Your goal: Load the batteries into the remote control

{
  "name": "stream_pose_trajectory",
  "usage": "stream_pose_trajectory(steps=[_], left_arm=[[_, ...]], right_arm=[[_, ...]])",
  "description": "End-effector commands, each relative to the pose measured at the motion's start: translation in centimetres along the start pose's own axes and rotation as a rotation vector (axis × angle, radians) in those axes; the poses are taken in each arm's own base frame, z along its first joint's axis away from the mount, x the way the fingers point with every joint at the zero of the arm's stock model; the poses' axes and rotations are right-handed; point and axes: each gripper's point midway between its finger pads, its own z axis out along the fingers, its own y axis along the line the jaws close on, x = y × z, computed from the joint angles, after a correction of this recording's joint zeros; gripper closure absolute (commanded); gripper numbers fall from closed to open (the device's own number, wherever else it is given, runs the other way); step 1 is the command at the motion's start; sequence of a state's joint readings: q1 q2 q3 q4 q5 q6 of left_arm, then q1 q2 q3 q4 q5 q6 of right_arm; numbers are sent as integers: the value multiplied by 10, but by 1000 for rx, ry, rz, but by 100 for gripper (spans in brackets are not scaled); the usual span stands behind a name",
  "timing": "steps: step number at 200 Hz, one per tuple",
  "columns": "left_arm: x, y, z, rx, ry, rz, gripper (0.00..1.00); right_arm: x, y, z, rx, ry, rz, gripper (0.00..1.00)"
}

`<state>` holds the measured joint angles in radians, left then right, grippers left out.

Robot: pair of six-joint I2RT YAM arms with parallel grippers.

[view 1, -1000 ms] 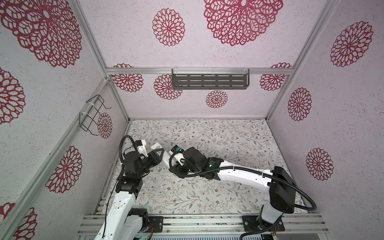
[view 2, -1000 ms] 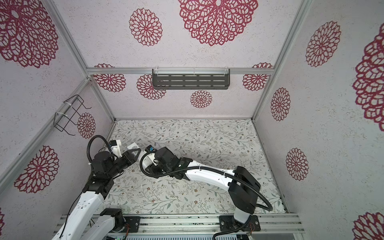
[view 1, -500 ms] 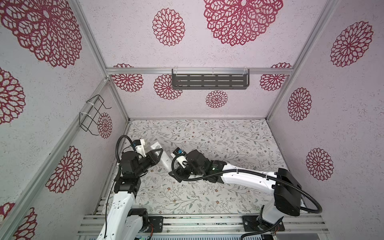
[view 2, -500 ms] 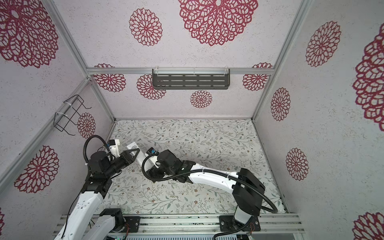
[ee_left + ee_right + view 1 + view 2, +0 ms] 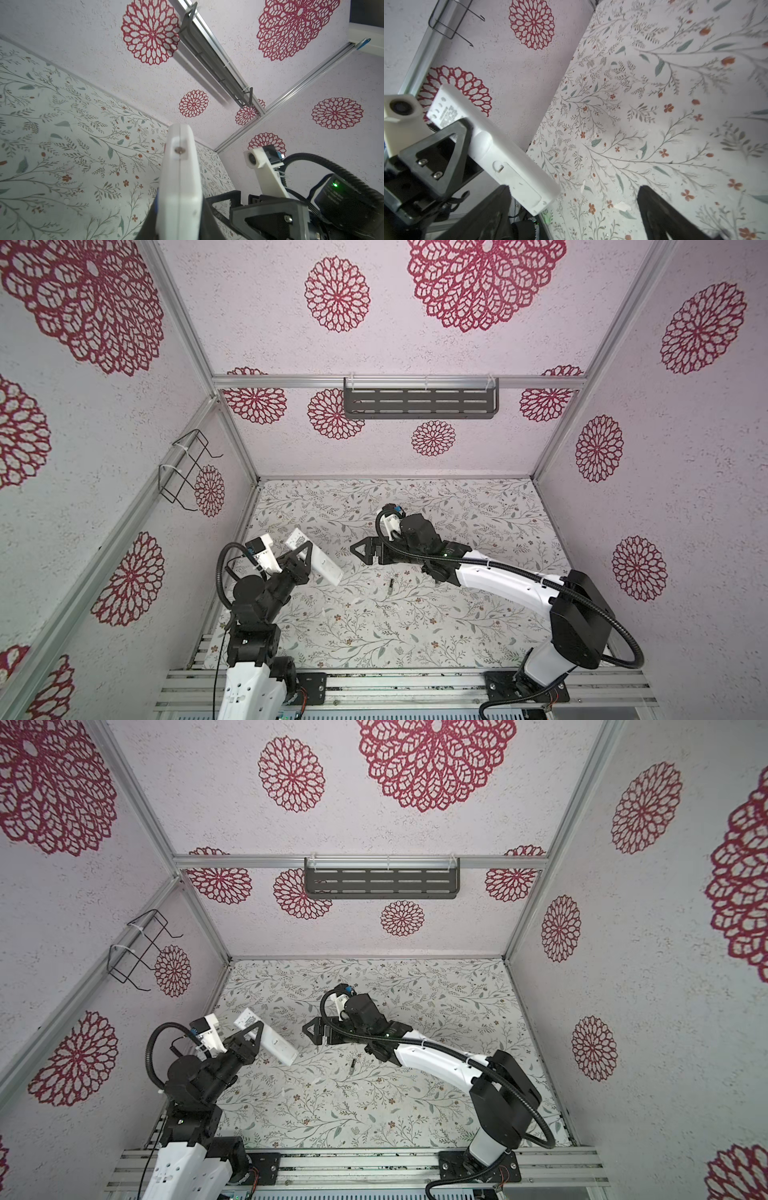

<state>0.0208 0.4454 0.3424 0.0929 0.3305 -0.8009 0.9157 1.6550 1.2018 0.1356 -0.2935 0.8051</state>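
left tool [image 5: 302, 559]: pinching remote control [image 5: 323, 566] about mid-body, label face toward top views | remote: held tilted above table [image 5: 415, 635], left side | right tool [image 5: 365, 552]: spread wide, holding nothing, near table middle, apart from remote | battery [image 5: 391, 587]: one seen, lying loose on table between the arms

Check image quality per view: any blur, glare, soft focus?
Both top views: even light, soft shadows, sharp; the battery is tiny but legible. Left wrist: the remote sits very close, its near end soft, the background crisp. Right wrist: the mat is smeared toward one edge, likely motion blur, while the remote is fairly sharp. No harsh glare in any view.
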Motion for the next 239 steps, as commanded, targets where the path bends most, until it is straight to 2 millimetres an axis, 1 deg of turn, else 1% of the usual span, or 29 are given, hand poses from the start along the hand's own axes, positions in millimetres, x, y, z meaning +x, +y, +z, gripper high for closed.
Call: stream_pose_trajectory(steps=[1, 19, 24, 49, 89, 129, 159, 211, 239], left_arm=[[-25, -5, -6, -1, -125, 25, 87], [-24, -3, -4, -14, -113, 32, 88], [-24, -3, -4, -15, -115, 34, 88], [-24, 2, -5, -43, -120, 42, 89], [-25, 5, -5, -58, -127, 51, 89], [-26, 5, -5, -60, -134, 55, 89], [-27, 4, -7, -57, -142, 57, 89], [-29, 3, -11, -56, -158, 60, 89], [-29, 3, -12, -56, -163, 63, 89]], right_arm=[[-4, 43, 14, -170, 31, 110, 1], [-2, 50, 28, -198, 55, 121, 1], [-2, 54, 30, -213, 56, 121, 1], [2, 63, 42, -253, 83, 137, 1], [6, 75, 52, -274, 94, 129, 1], [8, 69, 62, -260, 100, 138, 1], [7, 70, 69, -259, 104, 136, 1], [18, 60, 81, -216, 130, 139, 3], [19, 65, 82, -235, 131, 140, 2]])
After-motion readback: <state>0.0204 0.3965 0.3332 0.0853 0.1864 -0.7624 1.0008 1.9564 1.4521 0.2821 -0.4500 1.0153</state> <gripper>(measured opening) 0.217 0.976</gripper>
